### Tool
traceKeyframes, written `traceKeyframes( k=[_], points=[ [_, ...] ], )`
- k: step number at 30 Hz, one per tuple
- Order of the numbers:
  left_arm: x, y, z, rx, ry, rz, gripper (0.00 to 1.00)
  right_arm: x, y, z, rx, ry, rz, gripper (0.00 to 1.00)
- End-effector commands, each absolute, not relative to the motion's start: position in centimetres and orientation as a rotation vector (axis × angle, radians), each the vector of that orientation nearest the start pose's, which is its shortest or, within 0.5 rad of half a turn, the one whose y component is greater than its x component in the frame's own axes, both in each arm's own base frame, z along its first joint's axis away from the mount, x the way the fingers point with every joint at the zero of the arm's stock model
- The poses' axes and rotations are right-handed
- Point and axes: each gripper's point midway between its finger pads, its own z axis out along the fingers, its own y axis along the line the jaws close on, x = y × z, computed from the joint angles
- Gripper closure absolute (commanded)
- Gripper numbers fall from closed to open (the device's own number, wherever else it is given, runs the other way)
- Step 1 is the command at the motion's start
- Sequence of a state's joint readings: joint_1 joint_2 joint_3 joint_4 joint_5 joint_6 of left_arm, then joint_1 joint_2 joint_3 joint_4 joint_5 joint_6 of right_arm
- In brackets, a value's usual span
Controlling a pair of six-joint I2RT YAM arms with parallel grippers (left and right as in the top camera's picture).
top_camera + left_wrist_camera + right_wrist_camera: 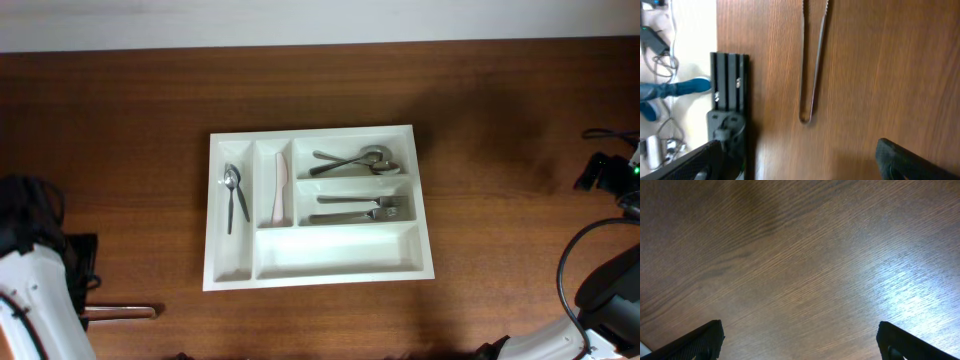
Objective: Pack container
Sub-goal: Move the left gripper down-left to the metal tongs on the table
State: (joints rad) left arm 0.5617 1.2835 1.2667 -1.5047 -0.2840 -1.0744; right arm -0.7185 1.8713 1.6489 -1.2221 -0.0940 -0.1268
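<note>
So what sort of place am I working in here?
Probably a robotics lab bench, not a home kitchen: a bare wooden table, a white cutlery tray holding spoons and forks, and loose cables past the table's edge.

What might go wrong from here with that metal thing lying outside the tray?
The thin metal tongs lie flat near the table edge; the open left gripper might slip off or nudge them over. They look long, so they may catch on a cutlery tray divider.
</note>
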Motion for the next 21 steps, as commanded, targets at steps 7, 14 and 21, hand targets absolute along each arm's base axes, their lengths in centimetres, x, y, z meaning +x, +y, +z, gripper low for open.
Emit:
traceKeyframes(
  k=[7, 14, 21],
  points=[
    [14.6, 14.0, 11.3, -2.108, 2.205, 0.169, 0.01, 29.7, -24.0, 12.5, 0.88, 2.86, 0.052, 0.01],
    [13.9, 15.0, 7.2, -2.186, 2.103, 0.128, 0.01, 29.7, -24.0, 12.5, 0.88, 2.86, 0.053, 0.01],
    [12.5, 16.7, 6.2, -2.229, 2.028, 0.182, 0.01, 29.7, -24.0, 12.5, 0.88, 2.86, 0.052, 0.01]
  ],
)
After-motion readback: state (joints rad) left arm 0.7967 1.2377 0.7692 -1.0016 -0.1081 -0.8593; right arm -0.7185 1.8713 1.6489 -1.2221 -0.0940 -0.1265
